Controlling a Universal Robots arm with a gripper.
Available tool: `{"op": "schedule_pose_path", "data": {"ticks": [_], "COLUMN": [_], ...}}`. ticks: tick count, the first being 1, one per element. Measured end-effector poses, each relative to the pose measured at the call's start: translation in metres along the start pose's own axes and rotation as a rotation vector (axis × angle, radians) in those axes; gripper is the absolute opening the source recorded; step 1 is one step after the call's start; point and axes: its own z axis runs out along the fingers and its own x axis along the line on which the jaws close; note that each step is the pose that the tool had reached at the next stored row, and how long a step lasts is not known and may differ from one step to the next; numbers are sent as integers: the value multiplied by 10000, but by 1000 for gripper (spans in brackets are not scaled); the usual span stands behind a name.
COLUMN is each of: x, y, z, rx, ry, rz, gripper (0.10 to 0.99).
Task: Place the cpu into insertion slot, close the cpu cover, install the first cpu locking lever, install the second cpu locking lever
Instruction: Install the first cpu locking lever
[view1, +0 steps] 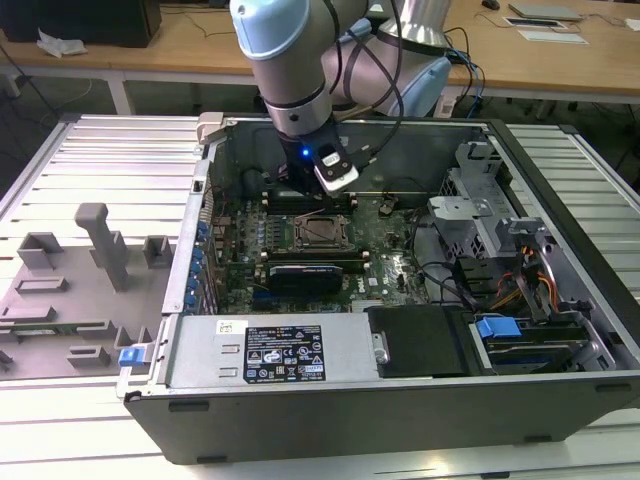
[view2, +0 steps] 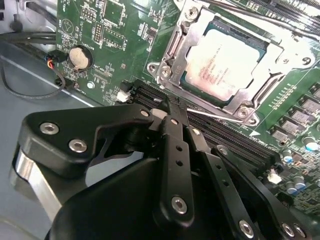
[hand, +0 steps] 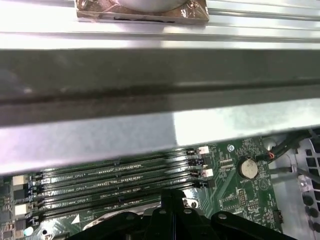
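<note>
The pincer (view2: 171, 111) is clenched, its black fingers pressed together with nothing clearly between them. In the second wrist view its tips hang just over the long memory slots (view2: 235, 142), right beside a thin silver rod (view2: 216, 118) that runs along the near edge of the socket. Just past that rod the cpu (view2: 225, 60) lies flat in the insertion slot (view1: 322, 232), with the cpu cover (view2: 174, 50) down around it, framing its metal top. A coin battery (view2: 80, 57) sits farther off on the green circuit board (view2: 107, 30). The board lies inside an open computer case (view1: 400, 400) on the slatted desk (view1: 90, 150).
</note>
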Motion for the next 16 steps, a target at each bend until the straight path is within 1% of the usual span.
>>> {"op": "schedule_pose_path", "data": {"ticks": [4,6,8,9,14,16], "x": [6,10,17,35,65,66], "y": [16,14,15,19,27,28], "z": [12,17,16,13,12,14], "rx": [49,113,152,188,253,316], "ry": [-38,-83,-110,-137,-184,-228], "rz": [184,408,547,680,916,1135], "gripper": [106,106,106,106,106,106]}}
